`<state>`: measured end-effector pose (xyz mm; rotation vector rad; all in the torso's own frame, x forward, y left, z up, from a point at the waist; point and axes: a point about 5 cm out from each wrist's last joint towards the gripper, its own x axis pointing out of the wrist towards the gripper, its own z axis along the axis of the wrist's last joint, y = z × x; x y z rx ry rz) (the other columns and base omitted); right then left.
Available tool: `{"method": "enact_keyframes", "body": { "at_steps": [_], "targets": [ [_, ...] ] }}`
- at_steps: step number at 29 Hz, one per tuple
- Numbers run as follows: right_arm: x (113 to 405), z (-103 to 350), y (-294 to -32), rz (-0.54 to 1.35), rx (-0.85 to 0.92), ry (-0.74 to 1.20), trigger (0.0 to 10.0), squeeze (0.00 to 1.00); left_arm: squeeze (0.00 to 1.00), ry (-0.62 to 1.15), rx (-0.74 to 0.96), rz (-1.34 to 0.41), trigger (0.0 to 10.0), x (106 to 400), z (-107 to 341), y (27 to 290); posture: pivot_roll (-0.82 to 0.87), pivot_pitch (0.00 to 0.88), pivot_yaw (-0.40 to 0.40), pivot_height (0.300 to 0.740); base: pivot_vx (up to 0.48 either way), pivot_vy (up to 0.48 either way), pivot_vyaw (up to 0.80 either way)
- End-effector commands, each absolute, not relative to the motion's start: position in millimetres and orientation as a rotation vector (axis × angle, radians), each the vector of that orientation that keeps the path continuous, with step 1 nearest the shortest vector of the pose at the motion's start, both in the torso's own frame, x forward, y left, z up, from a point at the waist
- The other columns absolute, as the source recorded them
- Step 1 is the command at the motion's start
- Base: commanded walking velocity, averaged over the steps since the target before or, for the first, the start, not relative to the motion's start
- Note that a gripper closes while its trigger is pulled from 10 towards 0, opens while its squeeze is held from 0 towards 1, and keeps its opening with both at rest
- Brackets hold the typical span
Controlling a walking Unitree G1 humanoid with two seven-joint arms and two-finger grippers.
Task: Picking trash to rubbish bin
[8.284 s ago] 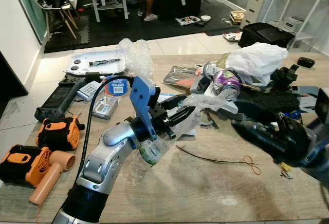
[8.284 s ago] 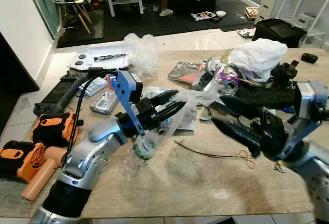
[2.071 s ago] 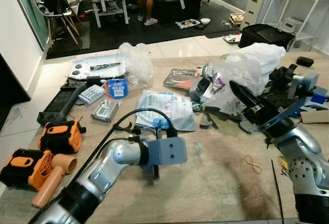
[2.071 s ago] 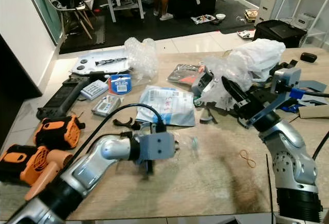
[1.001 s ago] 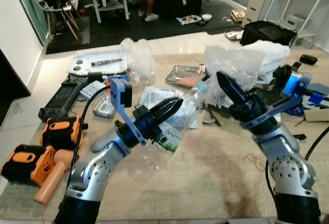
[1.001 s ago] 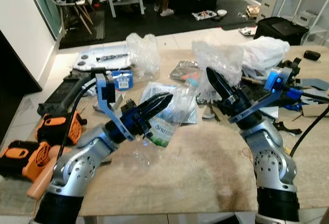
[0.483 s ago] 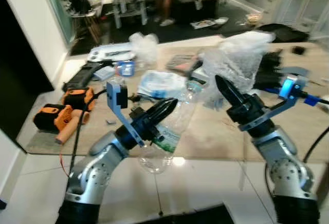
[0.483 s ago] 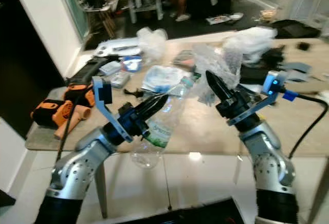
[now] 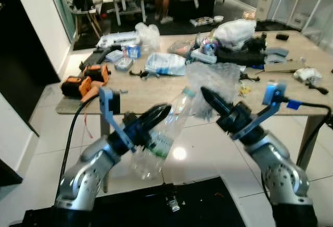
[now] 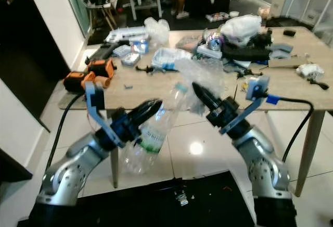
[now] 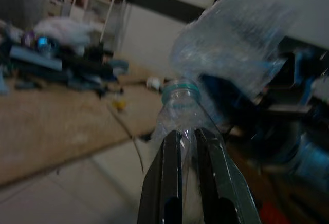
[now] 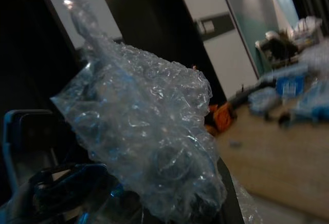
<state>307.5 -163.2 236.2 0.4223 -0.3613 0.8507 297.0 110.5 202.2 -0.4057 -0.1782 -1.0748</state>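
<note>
The left gripper (image 9: 158,114) is clenched on a clear plastic bottle (image 9: 161,136), tilted, its neck past the fingertips; just beside it, the right gripper (image 9: 208,97) grasps a sheet of bubble wrap (image 9: 214,84) draped over its fingers; beyond both stands the cluttered table (image 9: 156,96).

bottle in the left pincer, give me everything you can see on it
The bottle is clear plastic, empty as far as shows, with a pale green neck ring and a white label with green print. It is dented and tilts, neck up and away from the robot, base down. The left pincer is shut on its upper body; the left wrist view shows both fingers pinching just below the neck. It hangs in the air over the tiled floor, on the near side of the table.
</note>
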Motion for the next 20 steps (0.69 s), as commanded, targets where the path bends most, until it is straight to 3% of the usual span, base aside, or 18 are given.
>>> {"method": "enact_keyframes", "body": {
  "at_steps": [1,6,13,16,20],
  "targets": [
    [308,233,-156,0.858,0.409,-0.328,10.0,0.0,0.0,-0.121,-0.356,-1.024,10.0,300,185,122,-0.13,0.16,0.064,0.74,0.0,0.0,0.0],
    [319,195,-150,0.758,0.391,-0.159,10.0,0.0,0.0,0.022,-0.346,-0.836,10.0,308,141,151,-0.12,0.159,0.066,0.74,0.0,0.0,0.0],
    [322,137,-149,0.66,0.28,0.088,10.0,0.0,0.0,0.146,-0.324,-0.725,10.0,306,104,168,-0.12,0.156,0.06,0.74,0.0,0.0,0.0],
    [311,77,-156,0.567,0.232,0.301,10.0,0.0,0.0,0.28,-0.334,-0.484,10.0,305,61,194,-0.12,0.155,0.056,0.74,0.0,0.0,0.0],
    [299,42,-164,0.509,0.149,0.437,10.0,0.0,0.0,0.357,-0.34,-0.331,10.0,296,36,212,-0.12,0.154,0.056,0.74,0.0,0.0,0.0]
  ]
}}
